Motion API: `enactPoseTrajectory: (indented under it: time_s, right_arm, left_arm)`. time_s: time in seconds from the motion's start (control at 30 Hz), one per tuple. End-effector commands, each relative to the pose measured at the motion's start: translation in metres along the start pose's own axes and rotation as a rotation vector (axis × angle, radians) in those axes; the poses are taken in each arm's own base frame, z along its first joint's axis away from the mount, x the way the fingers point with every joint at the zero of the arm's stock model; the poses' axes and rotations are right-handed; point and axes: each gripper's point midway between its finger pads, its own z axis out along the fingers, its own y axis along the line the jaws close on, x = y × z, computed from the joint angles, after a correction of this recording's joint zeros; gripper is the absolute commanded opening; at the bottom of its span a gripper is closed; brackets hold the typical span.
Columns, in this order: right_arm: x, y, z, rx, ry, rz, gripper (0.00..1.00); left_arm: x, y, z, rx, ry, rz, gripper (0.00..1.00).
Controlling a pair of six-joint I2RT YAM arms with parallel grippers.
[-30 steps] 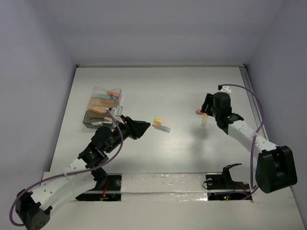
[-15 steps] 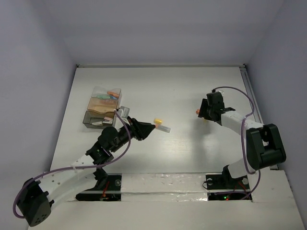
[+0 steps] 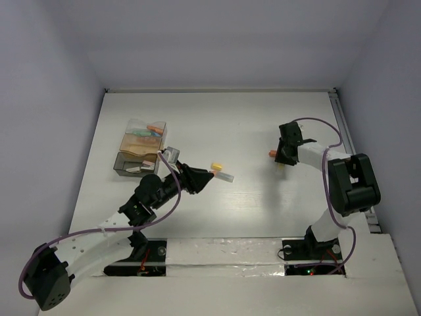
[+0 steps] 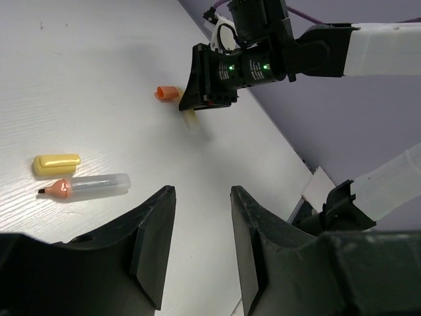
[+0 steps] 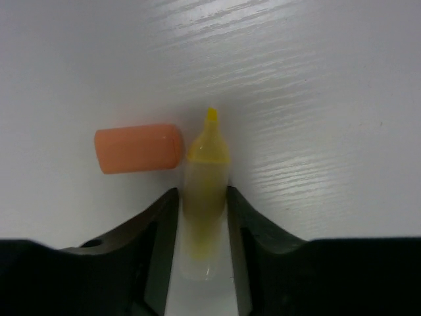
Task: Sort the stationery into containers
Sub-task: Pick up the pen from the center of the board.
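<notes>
Stationery is still scattered in two spots on the white table [image 3: 250,125]. On the right, an uncapped yellow highlighter with a clear plastic barrel [image 5: 206,158] sits between the jaws of the right gripper [image 5: 202,204], its tip pointing away, with a short orange plastic cap [image 5: 137,149] just beside it on the left. In the last second this gripper has dropped to the table and its jaws have narrowed from wide to pressing both sides of the barrel, so the yellow highlighter looks gripped. Whether it is lifted or still lying on the surface I cannot tell.

Near the middle, a yellow plastic cap [image 4: 57,164] and a clear-barrelled pen with an orange tip [image 4: 92,185] lie side by side. The left gripper [image 4: 202,197] has crept closer and points at them, its jaws a narrow gap apart with nothing between.

The clear plastic box with tan compartments and a grey section [image 3: 122,166] stands far left, already holding several coloured pieces. Both pickups remain to be carried there.

No brand, label or writing can be read anywhere.
</notes>
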Motion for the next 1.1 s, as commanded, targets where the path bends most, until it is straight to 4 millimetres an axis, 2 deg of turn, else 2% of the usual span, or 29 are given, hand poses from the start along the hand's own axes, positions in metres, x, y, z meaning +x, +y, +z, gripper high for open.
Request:
enactPoseTrajectory:
  time_s: [0.0,0.1,0.13,0.2,0.27,0.37,0.4,0.47,0.57,0.6,0.67,0.7,0.73,0.8,0.83,1.0,1.07]
  right_arm:
    - [-0.009,-0.006,0.0,0.037,0.005,0.032,0.36]
    - [-0.007,-0.008,-0.001,0.044,0.01,0.035,0.3]
    - [-0.006,-0.008,-0.001,0.047,0.012,0.036,0.18]
    - [-0.008,-0.01,-0.005,0.047,-0.006,0.046,0.03]
    - [-0.005,-0.013,-0.011,0.042,-0.02,0.052,0.02]
    - [-0.015,-0.012,-0.037,-0.009,-0.082,0.068,0.0]
    - [-0.021,-0.01,-0.052,-0.05,-0.127,0.08,0.0]
    - [-0.021,0.009,-0.069,-0.182,-0.152,0.085,0.0]
    - [-0.025,0.053,-0.105,-0.403,-0.209,0.108,0.0]
    - [-0.023,0.081,-0.12,-0.491,-0.226,0.088,0.0]
    - [-0.023,0.113,-0.139,-0.558,-0.247,0.051,0.0]
    - [-0.014,0.138,-0.152,-0.611,-0.247,0.009,0.0]
    - [-0.017,0.153,-0.162,-0.643,-0.263,-0.004,0.0]
    - [-0.012,0.179,-0.171,-0.71,-0.265,-0.01,0.0]
    - [-0.001,0.195,-0.18,-0.756,-0.252,-0.036,0.0]
    - [0.011,0.243,-0.205,-0.92,-0.275,-0.005,0.0]
    - [0.016,0.253,-0.211,-0.958,-0.272,-0.005,0.0]
  left_arm:
    - [-0.014,-0.016,0.001,0.068,-0.048,0.042,0.36]
    - [-0.014,-0.017,0.001,0.074,-0.043,0.05,0.37]
    - [-0.013,-0.017,0.002,0.074,-0.041,0.05,0.37]
    - [-0.012,-0.017,0.001,0.078,-0.037,0.053,0.38]
    - [-0.01,-0.018,0.002,0.086,-0.027,0.053,0.42]
    - [-0.007,-0.027,0.004,0.134,0.0,0.065,0.49]
    - [-0.006,-0.029,0.004,0.144,0.007,0.064,0.49]
    - [-0.003,-0.03,0.009,0.154,0.028,0.062,0.51]
    - [0.005,-0.032,0.018,0.152,0.063,0.054,0.51]
    - [0.004,-0.031,0.021,0.147,0.065,0.056,0.51]
    - [0.006,-0.034,0.026,0.139,0.076,0.054,0.51]
    - [0.004,-0.032,0.028,0.127,0.072,0.053,0.51]
    - [0.006,-0.034,0.029,0.127,0.077,0.052,0.51]
    - [0.0,-0.031,0.032,0.101,0.06,0.055,0.52]
    - [0.0,-0.028,0.033,0.082,0.061,0.054,0.52]
    - [-0.009,-0.013,0.038,-0.01,0.015,0.055,0.5]
    - [-0.009,0.002,0.04,-0.089,0.019,0.06,0.48]
